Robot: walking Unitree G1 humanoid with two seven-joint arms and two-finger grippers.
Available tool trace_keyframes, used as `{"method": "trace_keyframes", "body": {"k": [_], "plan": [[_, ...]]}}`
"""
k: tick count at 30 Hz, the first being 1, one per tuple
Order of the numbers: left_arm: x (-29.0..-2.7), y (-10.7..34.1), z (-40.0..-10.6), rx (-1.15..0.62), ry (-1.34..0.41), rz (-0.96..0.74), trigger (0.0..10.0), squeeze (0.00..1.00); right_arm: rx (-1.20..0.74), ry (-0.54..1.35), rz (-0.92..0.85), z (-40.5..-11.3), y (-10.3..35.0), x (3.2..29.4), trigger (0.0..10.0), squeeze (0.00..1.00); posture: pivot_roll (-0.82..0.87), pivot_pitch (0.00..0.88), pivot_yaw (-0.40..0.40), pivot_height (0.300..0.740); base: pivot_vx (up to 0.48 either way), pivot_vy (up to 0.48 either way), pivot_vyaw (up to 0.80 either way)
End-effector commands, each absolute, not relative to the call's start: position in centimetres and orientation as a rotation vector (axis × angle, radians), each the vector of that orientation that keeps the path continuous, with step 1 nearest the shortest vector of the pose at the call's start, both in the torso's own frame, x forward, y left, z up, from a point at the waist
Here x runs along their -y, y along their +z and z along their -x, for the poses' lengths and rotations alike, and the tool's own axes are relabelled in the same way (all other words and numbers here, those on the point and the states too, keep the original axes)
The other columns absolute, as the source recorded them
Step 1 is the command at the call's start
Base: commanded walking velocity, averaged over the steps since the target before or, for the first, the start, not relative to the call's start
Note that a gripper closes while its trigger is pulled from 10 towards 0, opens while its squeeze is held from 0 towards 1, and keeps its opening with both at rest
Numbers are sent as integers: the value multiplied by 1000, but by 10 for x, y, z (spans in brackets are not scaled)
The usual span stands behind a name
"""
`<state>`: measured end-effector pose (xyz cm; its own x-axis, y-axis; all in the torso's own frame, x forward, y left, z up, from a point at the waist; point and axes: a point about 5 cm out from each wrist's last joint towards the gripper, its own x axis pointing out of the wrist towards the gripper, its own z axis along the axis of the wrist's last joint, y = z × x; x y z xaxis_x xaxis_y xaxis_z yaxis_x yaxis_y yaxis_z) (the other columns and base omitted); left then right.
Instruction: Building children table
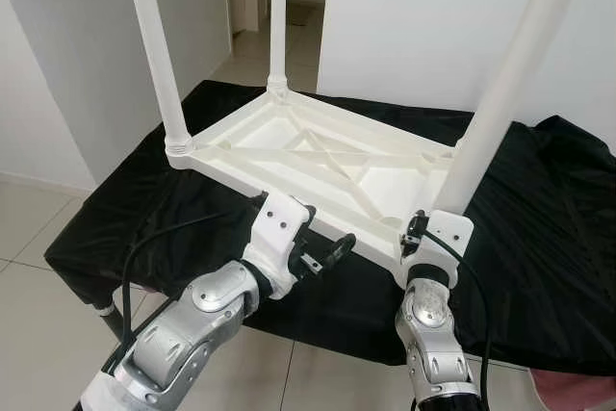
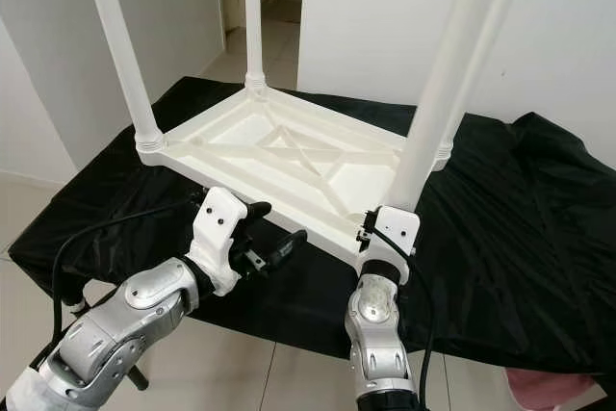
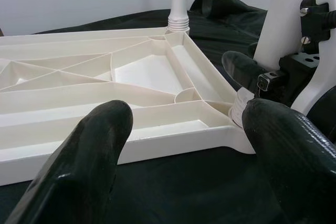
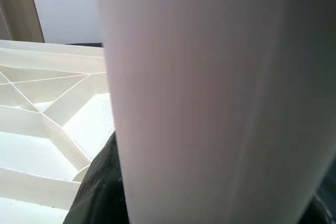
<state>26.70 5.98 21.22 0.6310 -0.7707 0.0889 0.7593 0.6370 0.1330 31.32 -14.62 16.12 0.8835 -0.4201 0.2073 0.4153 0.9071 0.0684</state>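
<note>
A white plastic children's table (image 1: 318, 156) lies upside down on a surface covered with black cloth (image 1: 539, 238). Its ribbed underside faces up. White legs stand up at the near left corner (image 1: 154, 55) and the far corner (image 1: 278, 16). My right gripper (image 1: 423, 230) is shut around the base of the near right leg (image 1: 500, 103), which is not yet seated in its corner socket (image 3: 239, 109). This leg (image 4: 220, 98) is very close in the right wrist view. My left gripper (image 1: 322, 236) is open, just in front of the table's near edge (image 3: 157, 145), with nothing between its fingers (image 3: 100, 150).
The cloth-covered surface ends just in front of my arms, with tiled floor (image 1: 38, 238) below and to the left. White walls stand close on both sides, and a doorway (image 1: 303, 7) opens behind. Something pink (image 1: 577, 394) lies at the lower right.
</note>
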Motion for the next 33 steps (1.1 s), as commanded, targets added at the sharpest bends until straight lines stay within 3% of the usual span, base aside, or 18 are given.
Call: {"method": "trace_keyframes", "body": {"k": [1, 11, 18, 33], "plan": [[-54, 211, -259, 146, -1011, -111, 10000, 0, 105, -494, 6, -308, 137, 159, 10000, 0, 26, 110, -31, 740, 0, 0, 0], [-54, 211, -259, 144, -1017, -116, 10000, 0, 97, -539, -50, -305, 135, 163, 10000, 0, 24, 108, -28, 740, 0, 0, 0], [-54, 211, -259, 143, -1018, -123, 10000, 0, 32, -752, -55, -295, 122, 195, 10000, 0, 25, 110, -23, 740, 0, 0, 0], [-55, 211, -260, 141, -1019, -127, 10000, 0, 54, -691, -65, -298, 124, 188, 10000, 0, 27, 116, -16, 740, 0, 0, 0]]}}
